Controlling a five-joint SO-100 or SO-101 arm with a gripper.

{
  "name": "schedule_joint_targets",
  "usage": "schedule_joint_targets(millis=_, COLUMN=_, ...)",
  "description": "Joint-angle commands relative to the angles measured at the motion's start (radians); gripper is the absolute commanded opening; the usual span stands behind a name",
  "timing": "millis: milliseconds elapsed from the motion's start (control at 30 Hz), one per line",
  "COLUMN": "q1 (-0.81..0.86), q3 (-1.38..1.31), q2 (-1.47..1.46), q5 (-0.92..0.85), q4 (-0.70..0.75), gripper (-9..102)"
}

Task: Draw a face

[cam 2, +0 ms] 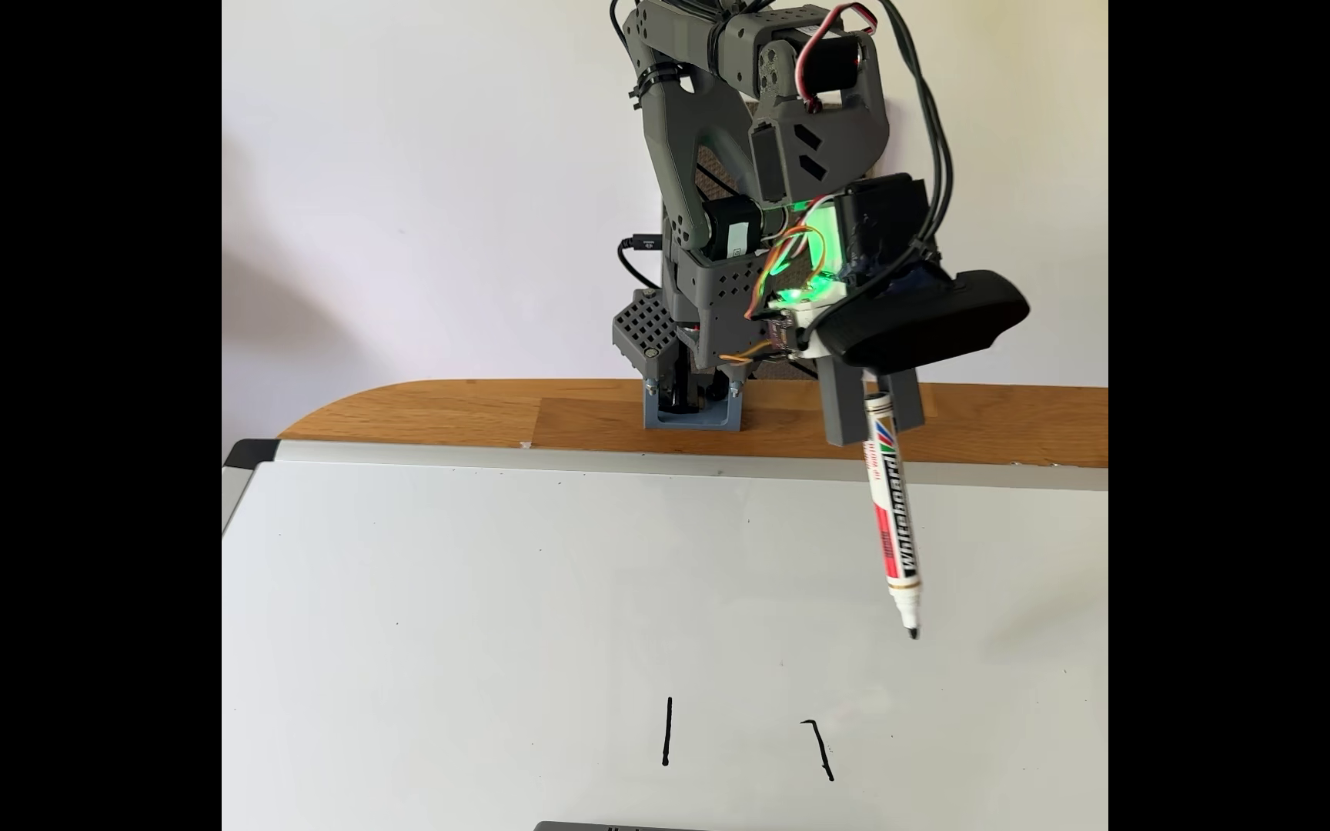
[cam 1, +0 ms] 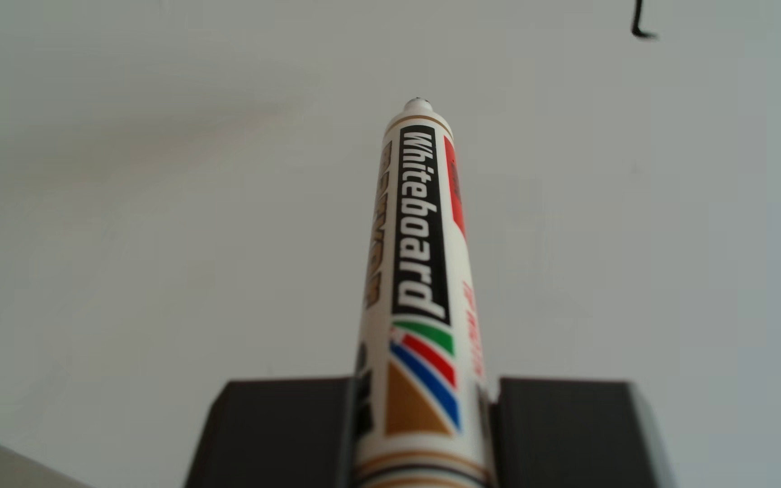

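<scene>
The pincer (cam 2: 875,415), right of centre in the fixed view, pinches a whiteboard marker (cam 2: 894,527) by its upper barrel between two grey fingers (cam 2: 841,411), tip down and slightly tilted, apparently just off the whiteboard (cam 2: 486,599). The marker looks light, stiff and smooth-sided, so a hold high on the barrel, as now, probably suits it, though it could slip or twist under pressure. The face (cam 2: 666,731) so far is two short black strokes low in the frame, the right one (cam 2: 820,749) hooked. Behind the board lies the wooden desk (cam 2: 446,411).
</scene>
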Motion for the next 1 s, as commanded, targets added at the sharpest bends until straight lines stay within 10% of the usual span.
schedule_joint_targets(millis=0, q1=0.009, q3=-0.011, q2=0.049, q5=0.008, q4=-0.087, gripper=-1)
schedule_joint_targets(millis=967, q1=0.011, q3=0.121, q2=0.115, q5=-0.006, q4=-0.038, gripper=-1)
